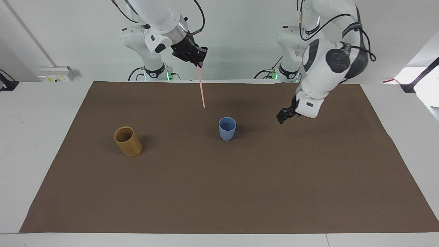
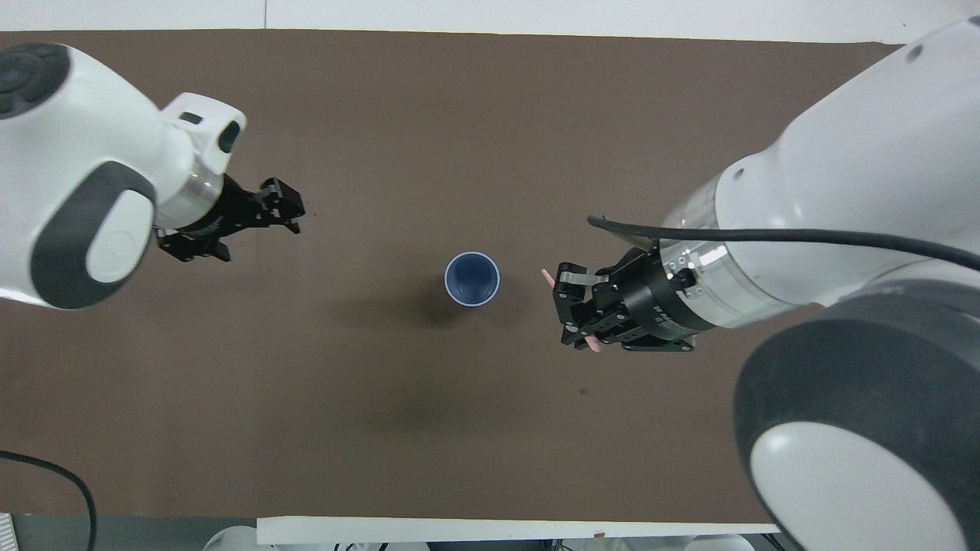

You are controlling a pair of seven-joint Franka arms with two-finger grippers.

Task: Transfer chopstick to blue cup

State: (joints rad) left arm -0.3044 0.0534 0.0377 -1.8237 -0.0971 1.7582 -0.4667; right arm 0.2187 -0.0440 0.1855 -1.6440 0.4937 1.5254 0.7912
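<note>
The light-blue cup stands upright near the middle of the brown mat and shows empty in the overhead view. My right gripper is shut on the top of the pale pink chopstick, which hangs almost straight down, high in the air. Its lower tip is over the mat beside the blue cup, toward the right arm's end. In the overhead view only the two pink ends of the chopstick show past the right gripper. My left gripper is open and empty, raised over the mat toward the left arm's end; it also shows in the overhead view.
A tan cup stands on the brown mat toward the right arm's end; the right arm hides it in the overhead view. White table surface borders the mat on all sides.
</note>
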